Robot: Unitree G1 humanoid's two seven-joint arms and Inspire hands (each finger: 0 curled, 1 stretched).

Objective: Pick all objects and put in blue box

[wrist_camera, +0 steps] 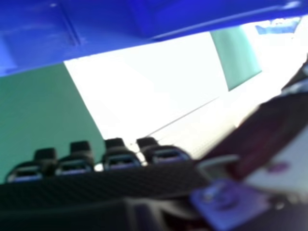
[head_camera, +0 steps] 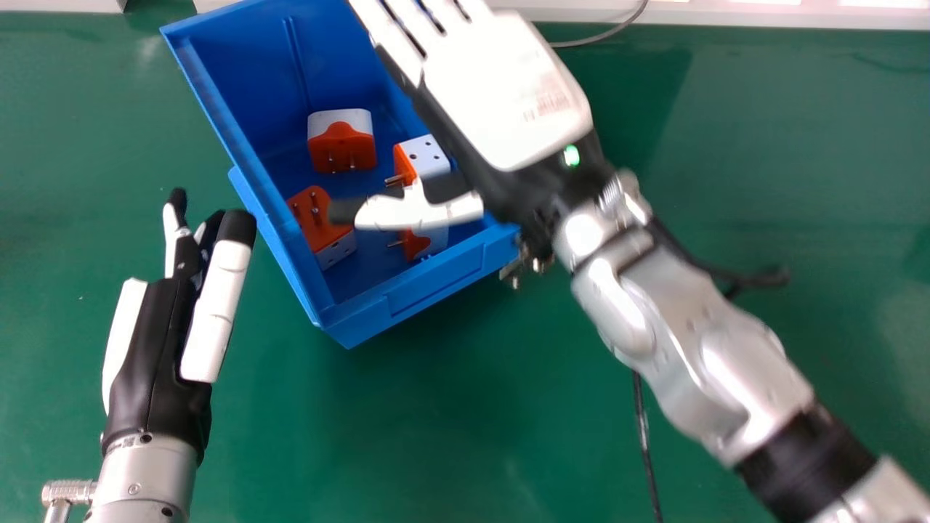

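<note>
Several orange and white plug adapters lie inside the blue box: one adapter toward the back, another by the left wall, and an adapter with one more adapter on the right, partly covered by the thumb. My right hand is over the box's right side, fingers straight, holding nothing. In the right hand view, the fingertips of my right hand stand apart below the blue box. Left of the box, my left hand stays over the table with relaxed fingers, nothing in it.
The green table stretches around the box. A black cable runs along it beneath the right forearm, and another cable lies at the far edge. White panels border the table's back.
</note>
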